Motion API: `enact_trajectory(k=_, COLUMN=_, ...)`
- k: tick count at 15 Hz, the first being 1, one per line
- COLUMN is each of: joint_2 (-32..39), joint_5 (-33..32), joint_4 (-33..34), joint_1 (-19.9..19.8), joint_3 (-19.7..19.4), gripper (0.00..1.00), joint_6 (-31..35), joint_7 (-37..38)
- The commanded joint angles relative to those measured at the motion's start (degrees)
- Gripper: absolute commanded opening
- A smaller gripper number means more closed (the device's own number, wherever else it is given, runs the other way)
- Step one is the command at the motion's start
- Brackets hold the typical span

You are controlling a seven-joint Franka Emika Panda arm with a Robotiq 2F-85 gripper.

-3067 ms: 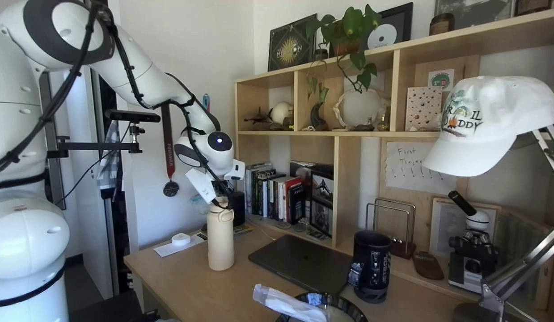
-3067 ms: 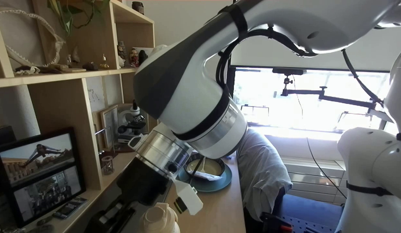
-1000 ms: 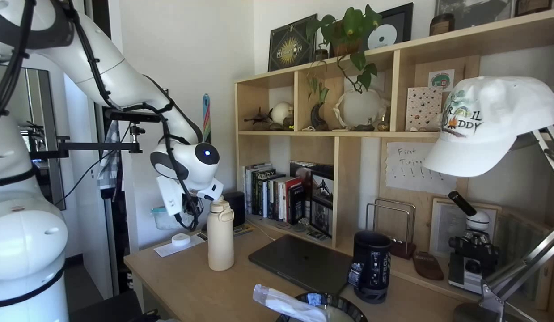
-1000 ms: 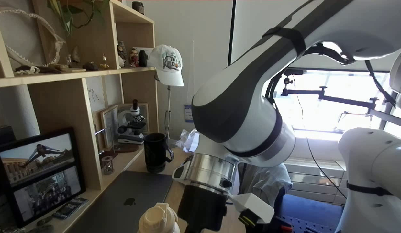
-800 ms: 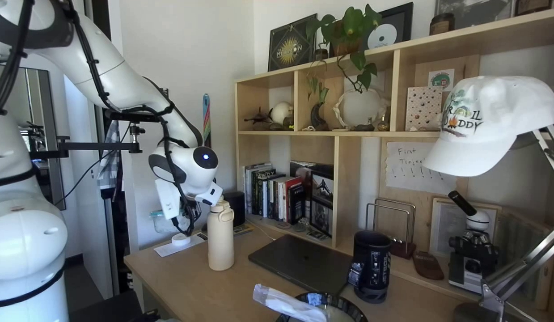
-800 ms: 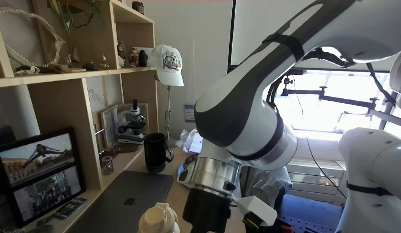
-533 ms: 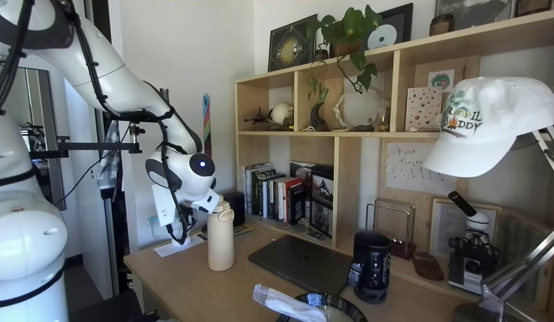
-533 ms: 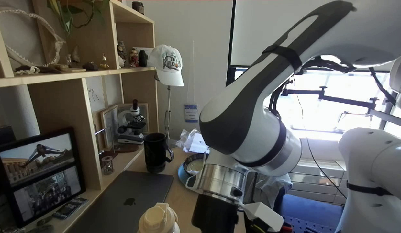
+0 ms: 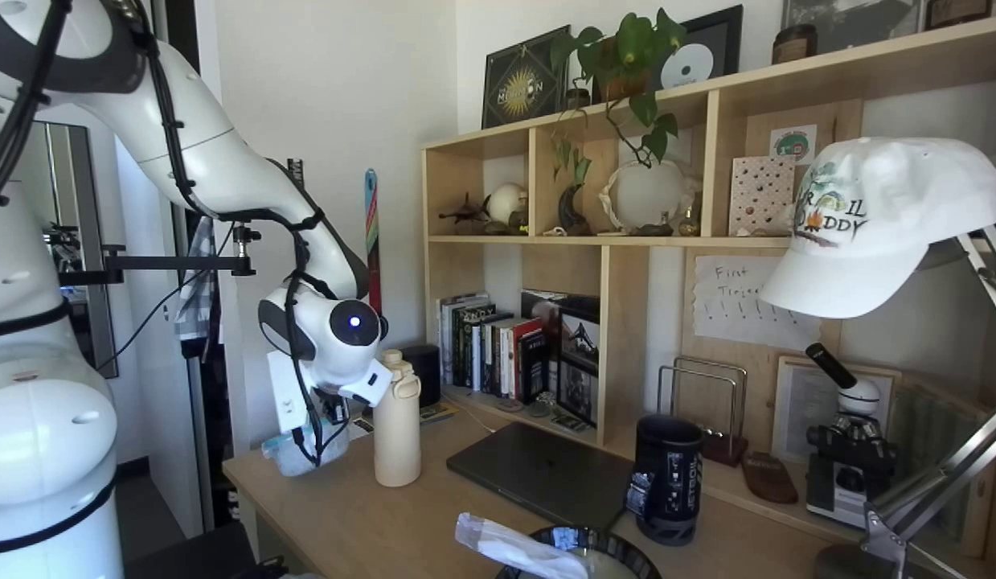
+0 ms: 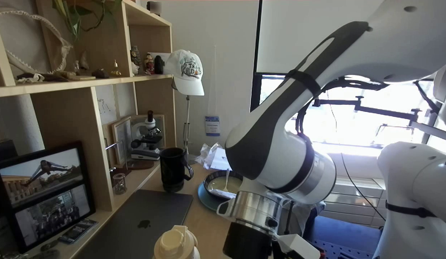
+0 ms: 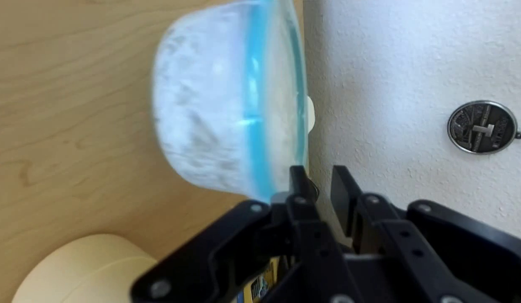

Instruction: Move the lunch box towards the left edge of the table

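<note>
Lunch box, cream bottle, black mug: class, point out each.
Lunch box (image 11: 220, 101): wrist view, whitish side wall.
Cream bottle (image 9: 397, 434): in an exterior view, middle of its body.
Black mug (image 10: 172, 171): in an exterior view, outer wall.

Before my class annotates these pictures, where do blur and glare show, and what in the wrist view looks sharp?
In the wrist view, the lunch box is smeared, probably by motion, with bright glints, while the medal looks sharp; in an exterior view, the window is mostly blown out to white.

Mug (image 9: 665, 450) w/ "JETBOIL", ppr (image 9: 727, 301) w/ "First"
</note>
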Motion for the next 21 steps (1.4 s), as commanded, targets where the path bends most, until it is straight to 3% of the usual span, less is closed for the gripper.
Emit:
enact_trajectory(k=1, joint_2=1.7, joint_5=5.4, joint_4=0.0, joint_1=-1.8, joint_3=0.3, gripper=0.09, joint_6=-0.8, joint_7=-6.1)
enact_trajectory(k=6, joint_2=3.8, joint_5=8.6, joint_4=0.0, joint_1=-2.8, joint_3=0.2, gripper=0.09, joint_6=-0.7, joint_7=-9.8)
enact_trajectory(k=10, joint_2=3.5, joint_5=7.1, joint_4=0.4, joint_1=-3.3, joint_3=0.1, gripper=0.10, joint_6=0.3, joint_7=-8.5)
enact_trajectory(k=11, joint_2=3.1, joint_5=6.5, joint_4=0.4, joint_1=-3.4, joint_3=0.1, gripper=0.34, joint_6=0.4, joint_7=-8.0)
enact_trajectory(k=13, joint_2=2.6, joint_5=5.4, joint_4=0.6, joint_1=-3.6, joint_3=0.2, gripper=0.37, joint_6=1.0, joint_7=-7.1)
enact_trajectory(k=18, joint_2=0.1, joint_5=-1.4, joint_4=0.2, joint_1=-3.9, joint_3=0.2, gripper=0.75, joint_6=2.0, joint_7=-2.2)
enact_trajectory(k=21, joint_2=-2.0, joint_5=-11.0, joint_4=-0.6, joint_1=-4.7, joint_3=-0.2, gripper=0.97, joint_6=2.0, joint_7=6.1)
